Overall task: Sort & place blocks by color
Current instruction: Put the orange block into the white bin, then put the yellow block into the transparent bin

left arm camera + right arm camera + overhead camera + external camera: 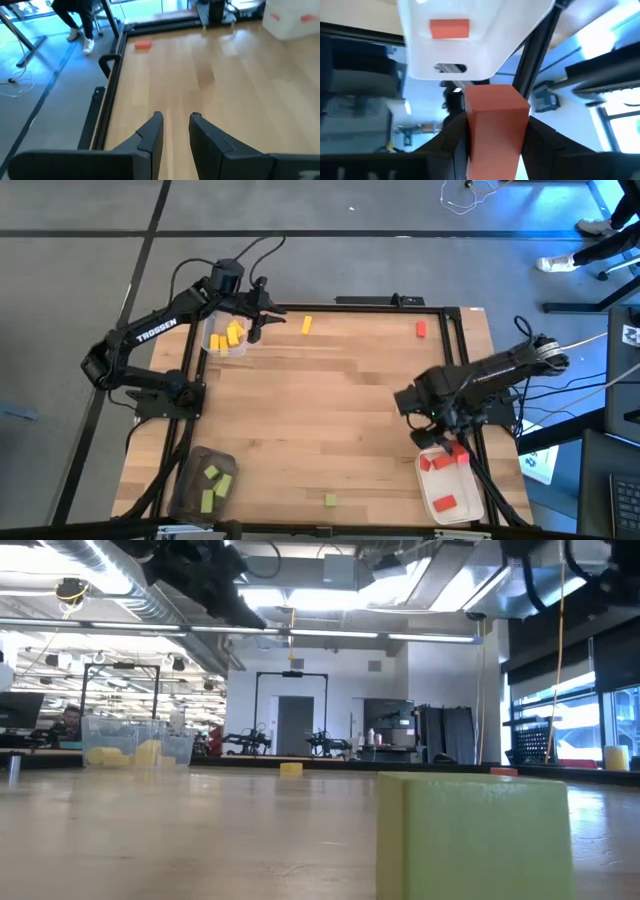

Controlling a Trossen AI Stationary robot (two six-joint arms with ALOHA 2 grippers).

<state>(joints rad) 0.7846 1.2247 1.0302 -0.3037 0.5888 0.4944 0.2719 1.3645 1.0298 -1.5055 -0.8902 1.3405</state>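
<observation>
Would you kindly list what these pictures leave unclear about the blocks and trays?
- High view: the yellow blocks in the clear tray overlap, so no count.
- High view: the right hand covers part of the white tray.
- Low view: a green block near the lens hides the table behind it.

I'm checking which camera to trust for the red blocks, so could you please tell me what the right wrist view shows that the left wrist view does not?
Only the right wrist view: the right gripper shut on a red block, above the white tray's end, where another red block lies.

Only the left wrist view: the left gripper with jaws apart and empty over bare wood, a loose red block near the table's edge, and a person's legs beyond.

Both: the white tray with red pieces in it, far off in the left wrist view.
</observation>
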